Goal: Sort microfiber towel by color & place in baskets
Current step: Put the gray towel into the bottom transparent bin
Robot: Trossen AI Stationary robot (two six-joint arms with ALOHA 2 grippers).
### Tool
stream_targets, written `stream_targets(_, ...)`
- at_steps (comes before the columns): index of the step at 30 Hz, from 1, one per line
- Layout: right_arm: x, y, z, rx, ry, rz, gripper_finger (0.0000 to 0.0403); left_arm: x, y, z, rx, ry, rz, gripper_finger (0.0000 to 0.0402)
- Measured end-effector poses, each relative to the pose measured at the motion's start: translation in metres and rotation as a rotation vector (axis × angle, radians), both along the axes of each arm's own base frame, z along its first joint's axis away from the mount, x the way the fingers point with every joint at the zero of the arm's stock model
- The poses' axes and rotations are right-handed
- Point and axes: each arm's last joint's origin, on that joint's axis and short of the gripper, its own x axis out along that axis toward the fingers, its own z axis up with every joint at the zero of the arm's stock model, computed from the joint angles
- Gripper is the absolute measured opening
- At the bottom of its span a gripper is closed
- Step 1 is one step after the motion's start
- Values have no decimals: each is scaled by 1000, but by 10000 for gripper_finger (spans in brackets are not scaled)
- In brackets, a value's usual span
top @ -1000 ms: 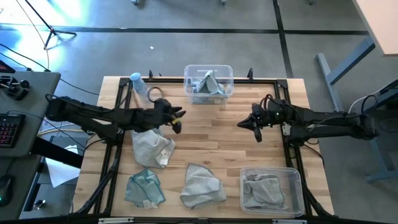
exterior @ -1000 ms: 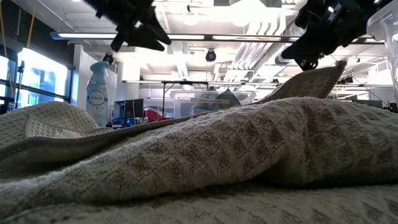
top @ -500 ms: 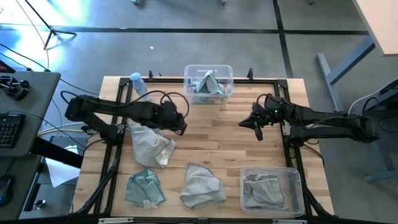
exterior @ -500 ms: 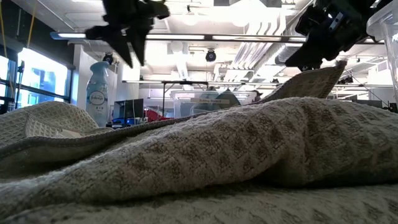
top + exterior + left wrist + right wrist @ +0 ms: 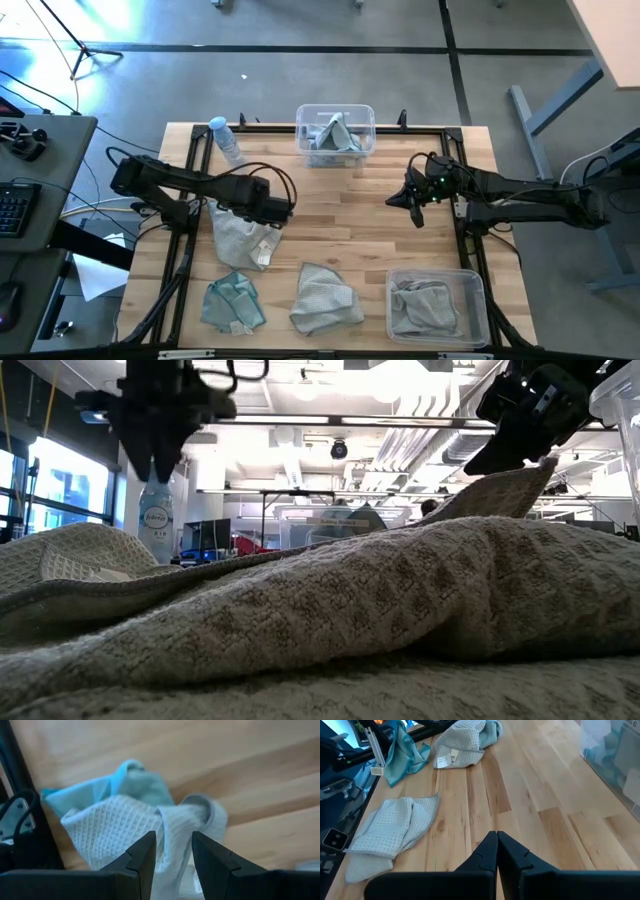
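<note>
We hold our left gripper (image 5: 283, 207), fingers apart, above the grey towel (image 5: 243, 238) at nine o'clock to grasp it, while our right gripper (image 5: 413, 203), pinched together, waits at three o'clock near the baskets (image 5: 437, 303).

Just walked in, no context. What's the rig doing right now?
Sorting small cloths by colour into two clear plastic bins. The left gripper hangs, fingers apart, over a pale grey waffle cloth with a teal one under it at the table's left, holding nothing. The right gripper waits shut over bare wood. The far bin holds teal cloth, the near-right bin grey. A teal cloth and a grey cloth are still loose.
</note>
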Motion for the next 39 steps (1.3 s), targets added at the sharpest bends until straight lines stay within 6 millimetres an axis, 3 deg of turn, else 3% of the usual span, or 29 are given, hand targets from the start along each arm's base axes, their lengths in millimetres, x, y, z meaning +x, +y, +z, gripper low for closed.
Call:
stream_targets(11, 0, 1, 0, 85, 1, 1, 0, -3, -11, -63, -145, 264, -47, 113)
stream_targets(15, 0, 1, 0, 89, 1, -2, 0, -5, -17, -71, -205, 282, -80, 102)
stream_targets(18, 0, 1, 0, 108, 2, -12, 0, -5, -20, -69, -205, 264, -95, 59)
stream_targets(21, 0, 1, 0, 117, 2, -17, 0, -8, -21, -60, -167, 242, -111, 10)
stream_targets(27, 0, 2, 0, 139, 5, -29, 0, -21, -22, -19, -97, 145, -105, 2)
stream_targets(35, 0, 0, 0, 121, 8, -72, 0, -45, -18, 61, 106, -216, -144, 1)
stream_targets(39, 1, -1, 2, 120, -9, -99, 0, -56, -13, 90, 194, -337, -186, 0)
